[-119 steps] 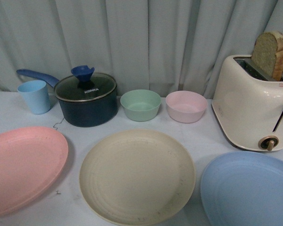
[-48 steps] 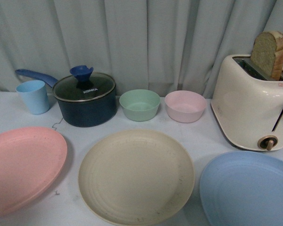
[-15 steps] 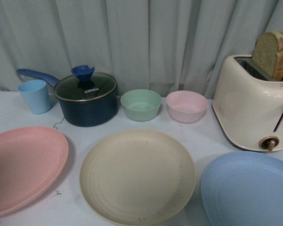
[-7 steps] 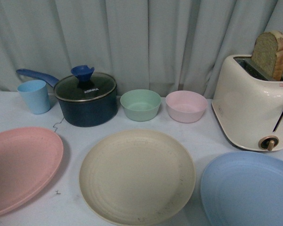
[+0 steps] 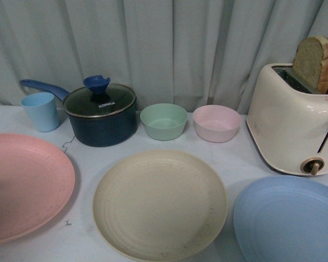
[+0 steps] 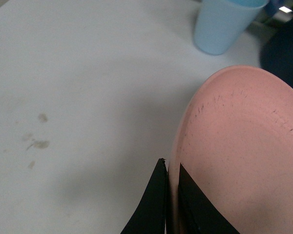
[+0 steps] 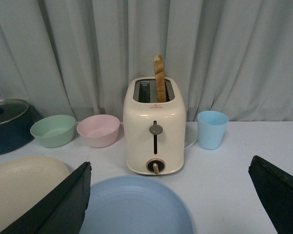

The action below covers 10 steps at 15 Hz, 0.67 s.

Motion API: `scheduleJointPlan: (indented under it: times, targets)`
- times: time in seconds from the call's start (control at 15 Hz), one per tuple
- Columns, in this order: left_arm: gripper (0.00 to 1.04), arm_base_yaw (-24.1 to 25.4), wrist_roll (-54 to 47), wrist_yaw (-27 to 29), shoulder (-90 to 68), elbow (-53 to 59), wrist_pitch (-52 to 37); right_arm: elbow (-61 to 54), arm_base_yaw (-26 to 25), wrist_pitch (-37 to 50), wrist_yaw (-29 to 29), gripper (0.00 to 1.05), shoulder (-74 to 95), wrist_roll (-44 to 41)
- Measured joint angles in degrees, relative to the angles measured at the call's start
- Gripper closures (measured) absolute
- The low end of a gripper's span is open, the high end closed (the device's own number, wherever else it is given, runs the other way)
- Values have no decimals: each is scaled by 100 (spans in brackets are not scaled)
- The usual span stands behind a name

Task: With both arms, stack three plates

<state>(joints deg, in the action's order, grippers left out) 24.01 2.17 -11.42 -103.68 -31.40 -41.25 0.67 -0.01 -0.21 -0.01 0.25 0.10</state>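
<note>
Left hand (image 6: pixel 170 168): we see it pinched tight on the rim of the pink plate (image 5: pixel 27 185), at the left of the table (image 5: pixel 235 158).
Right hand (image 7: pixel 170 168): wide open, holding nothing.
Blue plate (image 5: pixel 287 221): right side of the table.
Cream plate (image 5: pixel 159 204): in the middle, flat, with nothing on it.
Pot lid (image 5: pixel 100 101): we read "KONKA".

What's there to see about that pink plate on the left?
The pink plate is large, round and matte, plastic-looking, with faint scratches and a shallow raised rim. It is empty, at the left of the table, near the light blue cup. The left hand pinches its rim between two black fingers.
</note>
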Motion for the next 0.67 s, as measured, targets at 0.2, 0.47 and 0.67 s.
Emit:
scheduleJointPlan:
  times: [0.2,0.47,0.67]
  targets:
    - [102,-623,-52,-136,1270,96,560,0,0,0,2,6,0,0]
    - [102,-1961,310,79,1674,216,656,0,0,0,0,6,0,0]
    - [102,-2848,415,332,1217,11,575,0,0,0,0,6,0,0]
